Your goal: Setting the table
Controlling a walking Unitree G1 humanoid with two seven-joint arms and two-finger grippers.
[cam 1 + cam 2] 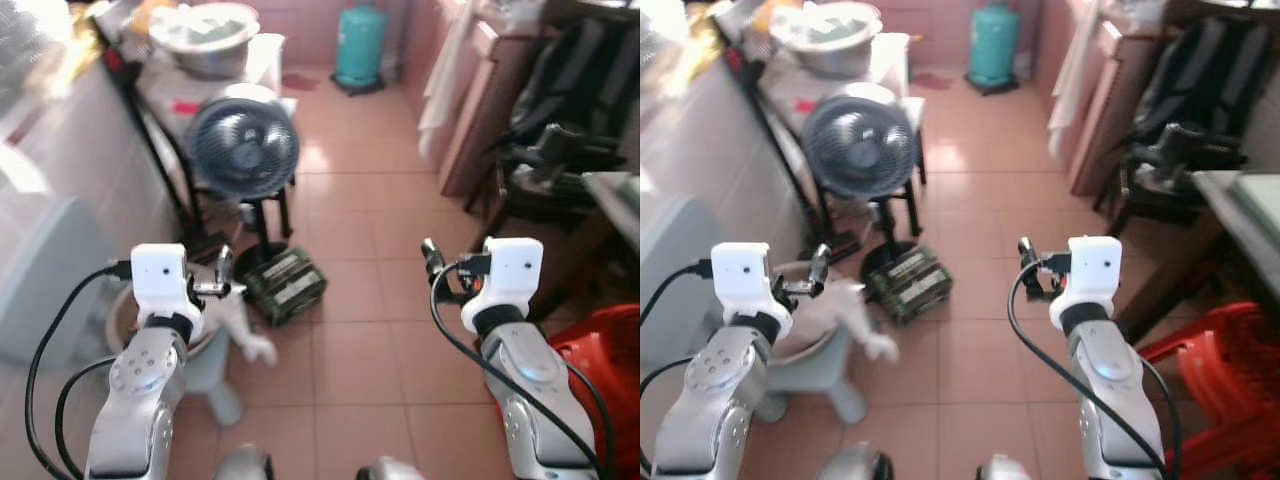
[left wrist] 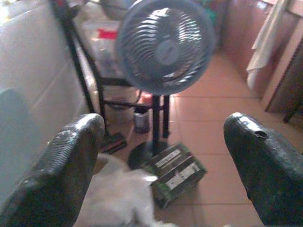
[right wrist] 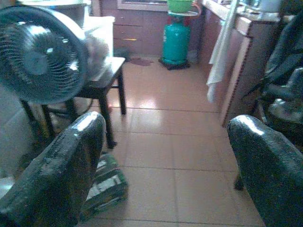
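Fan [image 1: 243,147] stands ahead on the tiled floor [image 1: 360,300], a green box [image 1: 286,284] at its base. Left pincer [image 2: 163,156] and right pincer [image 3: 165,161] hover above the floor, fingers apart, holding nothing; no tableware can be made out.

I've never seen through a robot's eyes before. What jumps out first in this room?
The big round fan stands on the tiled floor ahead to the robot's left, with a dark green box at its foot. A teal gas cylinder stands at the far end of the room. In front, the left gripper and right gripper are raised, both open and empty.
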